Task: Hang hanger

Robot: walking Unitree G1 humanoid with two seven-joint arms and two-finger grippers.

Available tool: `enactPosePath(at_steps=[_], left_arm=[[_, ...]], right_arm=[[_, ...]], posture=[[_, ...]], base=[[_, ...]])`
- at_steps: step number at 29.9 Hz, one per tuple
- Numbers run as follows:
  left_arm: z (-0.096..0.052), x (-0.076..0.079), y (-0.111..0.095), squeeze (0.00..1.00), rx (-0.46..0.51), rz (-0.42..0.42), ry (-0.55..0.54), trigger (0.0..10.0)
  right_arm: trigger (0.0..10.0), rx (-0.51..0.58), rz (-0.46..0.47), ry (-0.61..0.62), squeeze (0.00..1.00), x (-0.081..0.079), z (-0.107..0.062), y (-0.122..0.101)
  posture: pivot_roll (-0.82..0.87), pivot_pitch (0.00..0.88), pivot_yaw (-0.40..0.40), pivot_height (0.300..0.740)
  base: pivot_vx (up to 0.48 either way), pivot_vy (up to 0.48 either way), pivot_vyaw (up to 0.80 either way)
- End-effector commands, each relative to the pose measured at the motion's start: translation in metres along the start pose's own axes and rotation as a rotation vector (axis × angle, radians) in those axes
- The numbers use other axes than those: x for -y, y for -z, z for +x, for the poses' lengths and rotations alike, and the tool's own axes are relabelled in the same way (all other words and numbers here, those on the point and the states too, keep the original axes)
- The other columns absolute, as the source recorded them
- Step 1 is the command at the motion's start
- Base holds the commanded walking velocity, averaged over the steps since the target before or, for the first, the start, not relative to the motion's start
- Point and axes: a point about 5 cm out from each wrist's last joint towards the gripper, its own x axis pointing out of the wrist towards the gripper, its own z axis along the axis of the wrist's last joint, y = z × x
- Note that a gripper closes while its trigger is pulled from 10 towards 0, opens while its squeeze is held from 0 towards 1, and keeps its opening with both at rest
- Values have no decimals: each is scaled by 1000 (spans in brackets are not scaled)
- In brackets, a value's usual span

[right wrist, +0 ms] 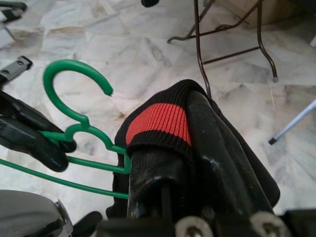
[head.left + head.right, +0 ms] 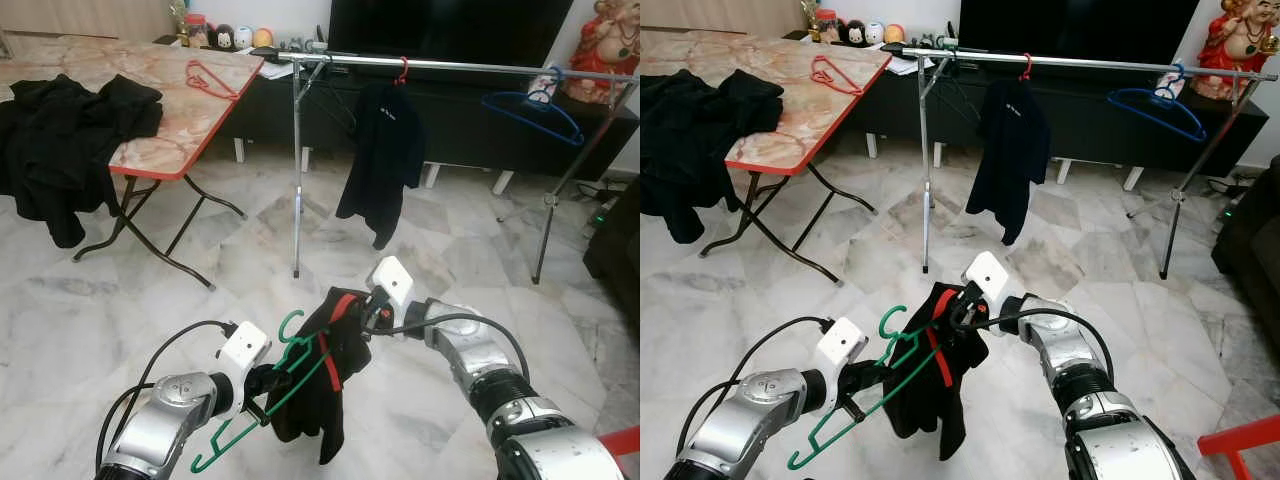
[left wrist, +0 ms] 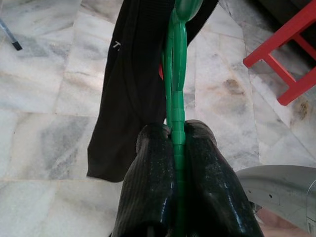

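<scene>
Floor (image 2: pixel 420 230): pale marble; I am standing well back from the rack.
Table (image 2: pixel 150 110): on my left, red-edged top, black clothes (image 2: pixel 60 130) heaped on it, a red hanger (image 2: pixel 212 78) near the far edge.
Rack (image 2: pixel 450 66): silver rail ahead. One black shirt (image 2: pixel 382 150) hangs on it from a red hook, a bare blue hanger (image 2: pixel 535 112) further right. Open rail between them.
Garment (image 2: pixel 325 385): black, with a red stripe at the collar, dangling between my arms, partly on the green hanger.
Green hanger (image 2: pixel 262 400): low in front of me, tilted, hook up, well apart from the rail.
Left gripper (image 2: pixel 266 385): I have it pinched tight on the green hanger's bar; the wrist view shows the plastic squeezed between both fingers (image 3: pixel 148 182).
Right gripper (image 2: pixel 355 312): fingers wrapped in the collar, one inside the ribbing; I judge it is holding the garment.
Progress: I judge dressing the hanger unfinished. Left: seat the collar, walk to the rack, hook the hanger over the rail.
</scene>
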Motion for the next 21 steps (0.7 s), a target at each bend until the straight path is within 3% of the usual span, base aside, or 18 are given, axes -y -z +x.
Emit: enactPosePath(at_steps=[1, 7, 16, 21], left_arm=[[1, 0, -6, 0, 26, 1, 15, 10000], [1, -2, -12, 0, 70, -20, 14, 10000], [-1, -6, -25, 0, 150, -38, -1, 10000], [-3, 4, -30, 0, 175, -30, 87, 10000]], right_arm=[[10000, 22, -18, -7, 0, 2, -2, -5], [10000, 40, -30, -158, 0, -5, -7, -9], [10000, -25, -7, -205, 0, -7, -17, 3], [10000, -43, 17, -222, 0, -10, -19, 8]], posture=[[59, 0, -102, 740], [54, 0, -103, 740], [54, 0, -104, 740], [50, 0, -103, 740]], base=[[0, 0, 0], [0, 0, 0], [0, 0, 0], [0, 0, 0]])
